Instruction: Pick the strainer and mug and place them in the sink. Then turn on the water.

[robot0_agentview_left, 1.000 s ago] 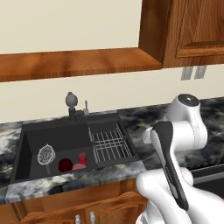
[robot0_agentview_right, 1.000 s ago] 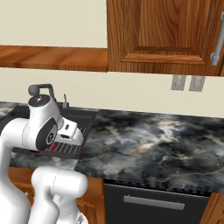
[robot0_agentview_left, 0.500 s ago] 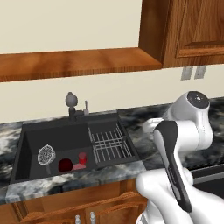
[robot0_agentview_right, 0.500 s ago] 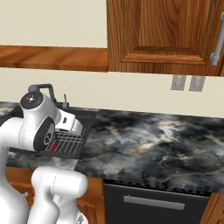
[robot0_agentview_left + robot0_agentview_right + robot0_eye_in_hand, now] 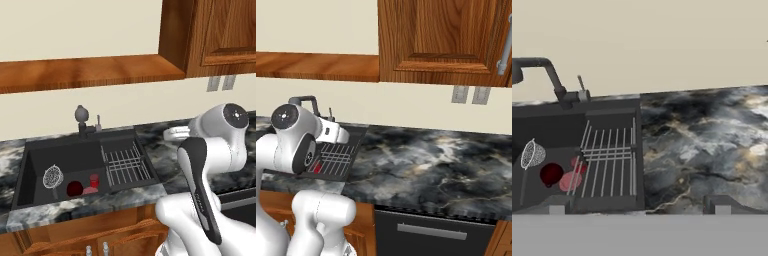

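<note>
The black sink [image 5: 31, 165] is set into the counter on the left. The silvery mesh strainer [image 5: 52, 176] leans in its basin, and the dark maroon mug [image 5: 75, 188] lies just right of it. In the hand view the strainer [image 5: 532, 154] and the mug [image 5: 551, 174] lie low in the sink [image 5: 607, 119], left of the wire rack [image 5: 609, 165]. My gripper [image 5: 639, 207] is open and holds nothing. It hovers above the counter's front edge, right of the basin. No water shows at the faucet [image 5: 82, 120].
A small brighter red thing [image 5: 93, 180] lies beside the mug. The faucet [image 5: 542, 70] arches over the middle of the sink's back edge. Dark marbled counter [image 5: 431, 160] stretches right. Wooden cabinets [image 5: 441, 40] and a shelf [image 5: 90, 72] hang above, and an oven front [image 5: 431, 232] sits below.
The arm's upper joint has swung away from the sink, rightward in the left base view. The strainer, the mug and the red thing have stayed put. The gripper has stayed open.
</note>
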You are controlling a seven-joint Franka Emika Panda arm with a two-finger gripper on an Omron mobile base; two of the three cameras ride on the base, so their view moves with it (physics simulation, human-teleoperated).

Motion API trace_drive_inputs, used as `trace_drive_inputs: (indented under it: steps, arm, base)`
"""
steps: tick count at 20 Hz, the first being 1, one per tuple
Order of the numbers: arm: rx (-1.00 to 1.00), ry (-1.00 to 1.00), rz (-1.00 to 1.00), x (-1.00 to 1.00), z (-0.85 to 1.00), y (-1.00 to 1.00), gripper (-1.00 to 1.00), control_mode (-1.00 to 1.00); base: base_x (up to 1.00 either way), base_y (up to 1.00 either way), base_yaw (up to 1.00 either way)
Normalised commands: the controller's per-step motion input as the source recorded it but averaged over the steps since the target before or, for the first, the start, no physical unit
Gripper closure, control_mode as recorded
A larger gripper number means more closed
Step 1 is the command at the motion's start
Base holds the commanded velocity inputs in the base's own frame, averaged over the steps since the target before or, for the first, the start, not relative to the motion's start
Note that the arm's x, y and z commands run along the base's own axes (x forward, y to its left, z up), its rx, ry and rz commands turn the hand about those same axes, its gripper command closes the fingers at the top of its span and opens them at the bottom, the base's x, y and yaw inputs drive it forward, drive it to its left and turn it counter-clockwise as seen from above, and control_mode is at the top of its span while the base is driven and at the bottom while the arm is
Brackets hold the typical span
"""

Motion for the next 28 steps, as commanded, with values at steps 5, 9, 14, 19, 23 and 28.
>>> trace_drive_inputs:
  steps: [5,9,14,19,23,28]
  arm:
    - [0.00,-0.26,0.00,0.00,-0.16,0.13,-1.00,-1.00]
    - [0.00,-0.24,0.00,0.00,-0.19,0.16,-1.00,-1.00]
    - [0.00,-0.20,0.00,0.00,-0.21,0.17,-1.00,-1.00]
    - [0.00,-0.17,0.00,0.00,-0.24,0.15,-1.00,-1.00]
    - [0.00,-0.17,0.00,0.00,-0.27,0.05,-1.00,-1.00]
    - [0.02,-0.19,0.00,0.00,-0.28,0.01,-1.00,-1.00]
  base:
    - [0.00,0.00,0.00]
    - [0.00,0.00,0.00]
    - [0.00,0.00,0.00]
    - [0.00,0.00,0.00]
    - [0.00,0.00,0.00]
    - [0.00,0.00,0.00]
